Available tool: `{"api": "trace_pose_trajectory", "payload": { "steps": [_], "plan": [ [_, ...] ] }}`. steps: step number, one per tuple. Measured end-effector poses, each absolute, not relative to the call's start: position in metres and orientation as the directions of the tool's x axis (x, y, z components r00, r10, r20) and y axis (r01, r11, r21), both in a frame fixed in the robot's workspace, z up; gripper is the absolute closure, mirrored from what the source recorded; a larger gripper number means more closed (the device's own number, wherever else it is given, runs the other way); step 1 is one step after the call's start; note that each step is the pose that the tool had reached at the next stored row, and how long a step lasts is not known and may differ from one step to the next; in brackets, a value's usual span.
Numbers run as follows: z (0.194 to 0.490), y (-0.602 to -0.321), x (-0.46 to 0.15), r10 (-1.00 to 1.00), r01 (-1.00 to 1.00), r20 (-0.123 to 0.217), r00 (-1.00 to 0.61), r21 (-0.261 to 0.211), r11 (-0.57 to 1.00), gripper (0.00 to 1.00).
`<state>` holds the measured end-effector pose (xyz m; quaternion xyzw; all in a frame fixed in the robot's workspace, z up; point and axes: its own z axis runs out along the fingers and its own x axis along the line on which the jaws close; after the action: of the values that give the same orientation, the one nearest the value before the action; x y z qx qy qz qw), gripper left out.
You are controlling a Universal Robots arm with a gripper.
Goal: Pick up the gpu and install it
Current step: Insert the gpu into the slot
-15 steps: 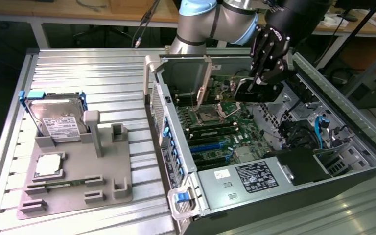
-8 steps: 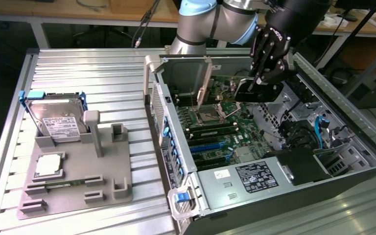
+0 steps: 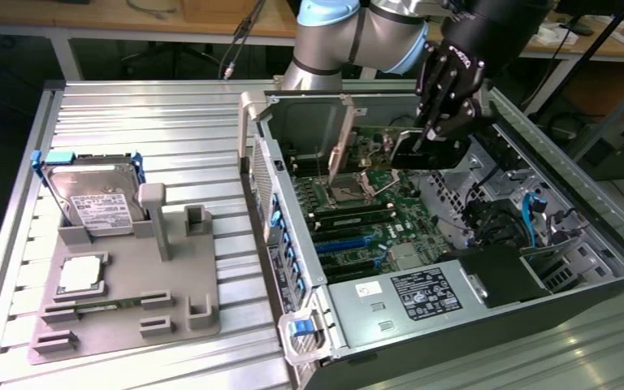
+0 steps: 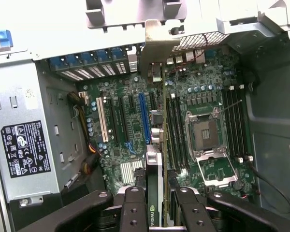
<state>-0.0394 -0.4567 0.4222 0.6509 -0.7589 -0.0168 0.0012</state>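
Holding gpu [image 3: 341, 140] edge-on above motherboard [image 3: 372, 219], inside open PC case [image 3: 572, 203] on worktop's right half.

Exterior view: gripper [image 3: 426, 150] over case interior; card upright, silver bracket toward case's rear wall. Judgement: keep card vertical, line bracket w/ rear opening & board edge w/ slot, press evenly, no tilt. Count: 1 arm, 1 case, 1 grey fixture tray [image 3: 127, 284] near worktop's left edge, 1 hard drive [image 3: 95, 199] standing in tray, 1 power supply [image 3: 421, 292].

Wrist view: gripper [image 4: 156, 203] pinching gpu [image 4: 154, 183] between 2 fingers [image 4: 133, 208]; bracket reaches rear panel. Count: 1 CPU socket [image 4: 205, 135], 1 white slot [image 4: 101, 118], 1 blue slot [image 4: 144, 116].
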Motion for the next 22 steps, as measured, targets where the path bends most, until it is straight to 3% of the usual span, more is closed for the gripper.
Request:
{"api": "trace_pose_trajectory", "payload": {
  "steps": [22],
  "plan": [
    [0.4222, -0.4567, -0.0329, -0.997, -0.997, -0.02, -0.076, 0.027, 0.075, 0.73]
  ]
}}
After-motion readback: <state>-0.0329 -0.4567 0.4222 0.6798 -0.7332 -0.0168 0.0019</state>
